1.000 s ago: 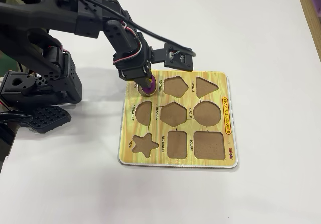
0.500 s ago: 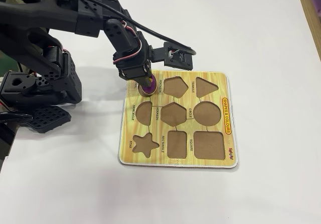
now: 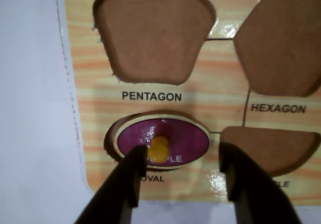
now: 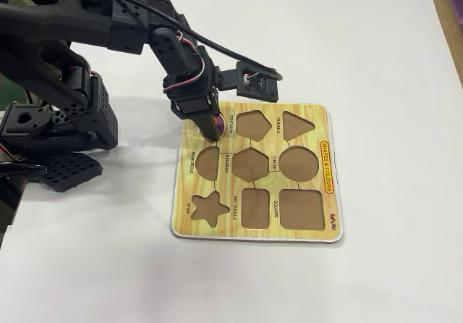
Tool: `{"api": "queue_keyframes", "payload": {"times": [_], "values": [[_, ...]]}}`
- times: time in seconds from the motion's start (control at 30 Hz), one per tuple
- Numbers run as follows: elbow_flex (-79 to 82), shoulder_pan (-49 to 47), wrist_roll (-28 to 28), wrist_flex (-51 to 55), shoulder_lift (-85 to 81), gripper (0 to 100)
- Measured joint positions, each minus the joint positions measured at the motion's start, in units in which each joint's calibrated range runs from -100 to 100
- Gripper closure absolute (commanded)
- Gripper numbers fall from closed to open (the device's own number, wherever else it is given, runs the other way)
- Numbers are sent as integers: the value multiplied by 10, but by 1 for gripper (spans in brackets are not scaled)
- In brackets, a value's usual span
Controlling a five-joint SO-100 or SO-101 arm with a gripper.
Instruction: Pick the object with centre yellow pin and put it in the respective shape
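Note:
A purple oval piece (image 3: 173, 139) with a yellow centre pin (image 3: 159, 148) lies in the recess marked OVAL on the wooden shape board (image 3: 150, 103). A dark gap shows along its left edge. My gripper (image 3: 183, 176) is open just above the board's near edge. Its left finger (image 3: 131, 176) sits beside the pin and partly covers the oval's lower left; its right finger (image 3: 235, 174) is over the semicircle recess (image 3: 271, 146). The pin is between the jaws, not gripped. In the fixed view my gripper (image 4: 208, 124) hangs over the board's top left corner, with the purple piece (image 4: 218, 127) showing under it.
The board (image 4: 329, 193) lies on a white table. Its pentagon (image 3: 153, 30), hexagon (image 3: 281, 38), triangle (image 4: 296, 124), circle (image 4: 299, 164), star (image 4: 209, 206), rectangle (image 4: 255, 207) and square (image 4: 301, 208) recesses hold nothing. The arm's base (image 4: 58, 127) stands at the left.

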Motion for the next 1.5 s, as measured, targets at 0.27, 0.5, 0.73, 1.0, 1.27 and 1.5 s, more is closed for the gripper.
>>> {"api": "queue_keyframes", "payload": {"times": [0.27, 0.5, 0.73, 1.0, 1.27, 1.5], "values": [[0, 0, 0, 0, -7, 83], [91, 5, 0, 0, -137, 83], [187, 43, 0, 0, -289, 83], [250, 89, 0, 0, -429, 83], [322, 113, -1, 1, -547, 83], [411, 111, -1, 4, -631, 83]]}}
